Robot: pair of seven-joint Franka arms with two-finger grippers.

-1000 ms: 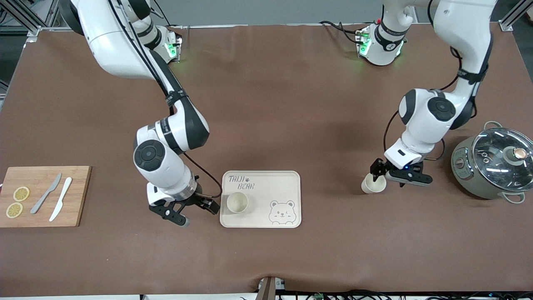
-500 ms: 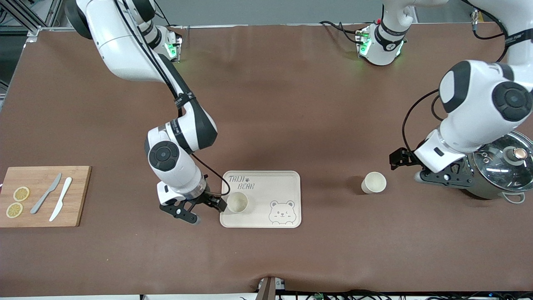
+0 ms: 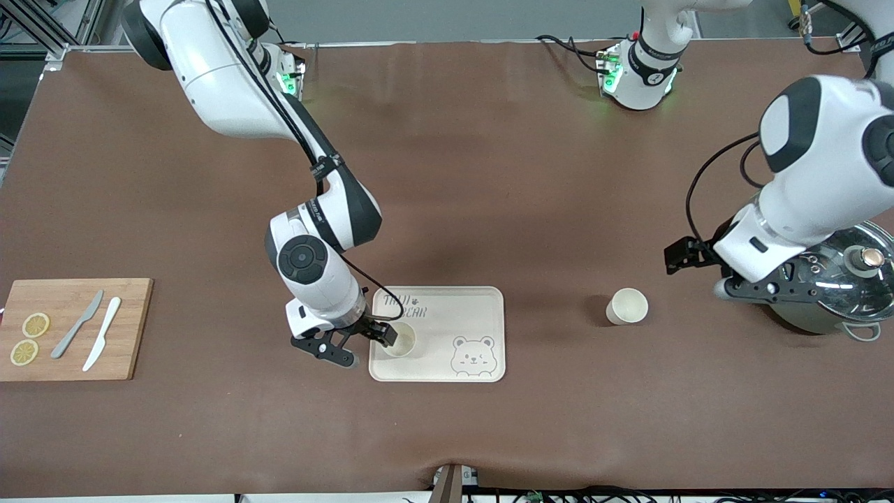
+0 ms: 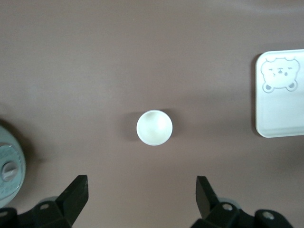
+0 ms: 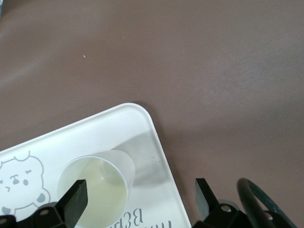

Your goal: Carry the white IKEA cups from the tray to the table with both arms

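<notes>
Front view, lower centre: tray (image 3: pixel 482 307) holding one cup (image 3: pixel 401 340); right gripper (image 3: pixel 360 344) spread wide at it. Second cup (image 3: pixel 627 306) on table (image 3: pixel 489 175), centre-right; left gripper (image 3: pixel 702 272) wide, empty, aloft.

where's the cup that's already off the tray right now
In the front view, that cup stands upright on the table, between the tray and the pot, toward the left arm's end.

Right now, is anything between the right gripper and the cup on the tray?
Nothing visible. The right gripper, open, is at the cup on the tray: one finger over its rim, the other outside the tray's edge.
</notes>
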